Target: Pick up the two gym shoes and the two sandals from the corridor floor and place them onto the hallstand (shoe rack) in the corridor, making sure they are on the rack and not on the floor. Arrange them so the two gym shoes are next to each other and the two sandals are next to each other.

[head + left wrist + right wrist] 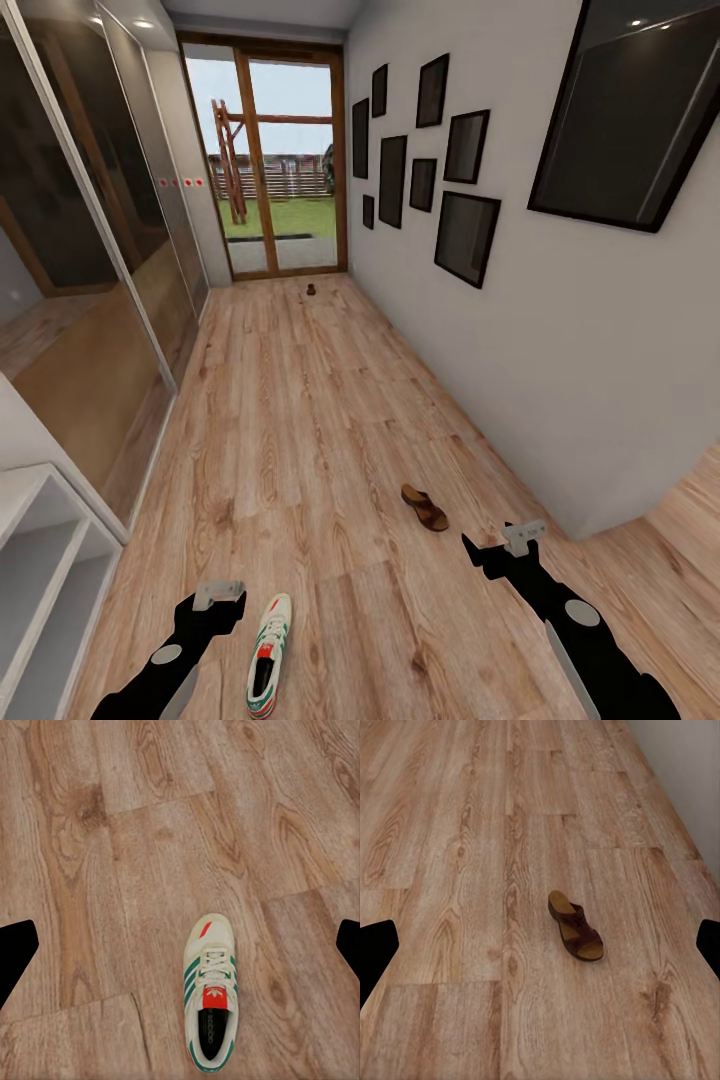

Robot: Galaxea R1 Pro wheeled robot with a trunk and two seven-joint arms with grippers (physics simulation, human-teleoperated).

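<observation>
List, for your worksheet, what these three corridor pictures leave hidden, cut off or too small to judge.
- Small dark object by the glass door, head view: too small to say if it is a sandal.
- Hallstand, head view: cut off by the left edge, so its bench top is unseen.
- Gym shoe, head view: heel nearly at the bottom edge.
- Left gripper and right gripper: only the dark edges of the fingers show in the wrist views.

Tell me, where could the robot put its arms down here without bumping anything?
Bare floor runs wide between the gym shoe near the left pincer and the sandal ahead of the right pincer. Beyond the sandal it stays open up to a small dark object by the glass door. Tightest is left, beside the hallstand.
</observation>
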